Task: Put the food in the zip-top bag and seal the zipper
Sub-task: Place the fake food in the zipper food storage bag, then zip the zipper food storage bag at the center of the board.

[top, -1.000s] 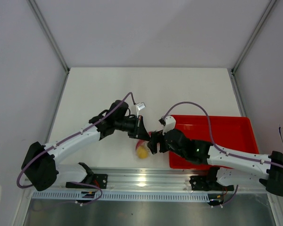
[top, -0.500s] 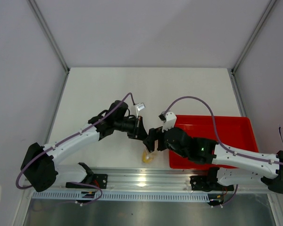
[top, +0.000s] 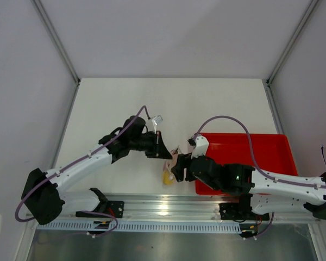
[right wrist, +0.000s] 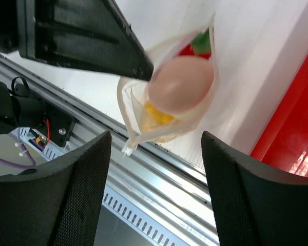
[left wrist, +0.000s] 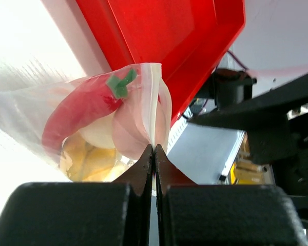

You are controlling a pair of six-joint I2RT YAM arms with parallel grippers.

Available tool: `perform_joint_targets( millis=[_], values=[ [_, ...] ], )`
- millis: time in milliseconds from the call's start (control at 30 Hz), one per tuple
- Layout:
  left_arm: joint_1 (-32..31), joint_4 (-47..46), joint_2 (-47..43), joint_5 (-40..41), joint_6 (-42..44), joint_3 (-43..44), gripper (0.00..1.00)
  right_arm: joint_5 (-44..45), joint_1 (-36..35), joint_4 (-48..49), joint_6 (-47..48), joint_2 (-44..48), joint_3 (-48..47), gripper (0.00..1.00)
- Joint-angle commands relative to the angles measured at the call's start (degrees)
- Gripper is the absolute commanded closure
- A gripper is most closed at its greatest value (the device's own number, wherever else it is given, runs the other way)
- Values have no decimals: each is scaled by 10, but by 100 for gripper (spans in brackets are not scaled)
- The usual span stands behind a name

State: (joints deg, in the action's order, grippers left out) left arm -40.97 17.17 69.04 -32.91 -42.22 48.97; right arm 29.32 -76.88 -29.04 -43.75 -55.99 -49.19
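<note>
**Food bagged, zipper not yet sealed**

Your left gripper (left wrist: 153, 149) is clamped shut on the mouth edge of the zip-top bag (left wrist: 138, 123), which hangs just left of the red tray (top: 261, 152). Inside the bag lie a cream egg (right wrist: 180, 84), a yellow piece (right wrist: 156, 117) and a red chilli (left wrist: 77, 110). Your right gripper (right wrist: 154, 138) stands with jaws apart beside the bag, holding nothing. No food shows on the tray's visible floor. Loading looks done; next, you likely pinch along the zipper, which I cannot make out here.

Left end effector (top: 166, 154) and right end effector (top: 177, 167) are boxing in the bag (top: 169, 175); tray (top: 261, 144) is blocking the right side; far table (top: 168, 103) is lying open.
</note>
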Motion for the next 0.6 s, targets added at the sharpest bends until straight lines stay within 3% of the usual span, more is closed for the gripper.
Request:
perform_joint_targets(
  millis=[0, 300, 567],
  values=[
    [0, -24, -31, 38, -44, 23, 99, 50, -26, -14, -48, -12, -15, 29],
    [1, -46, -32, 66, -95, 21, 99, 95, -65, 39, -47, -103, -35, 40],
    [1, -53, -42, 67, -104, 6, 99, 142, -64, 57, -49, -114, -35, 52]
  ],
)
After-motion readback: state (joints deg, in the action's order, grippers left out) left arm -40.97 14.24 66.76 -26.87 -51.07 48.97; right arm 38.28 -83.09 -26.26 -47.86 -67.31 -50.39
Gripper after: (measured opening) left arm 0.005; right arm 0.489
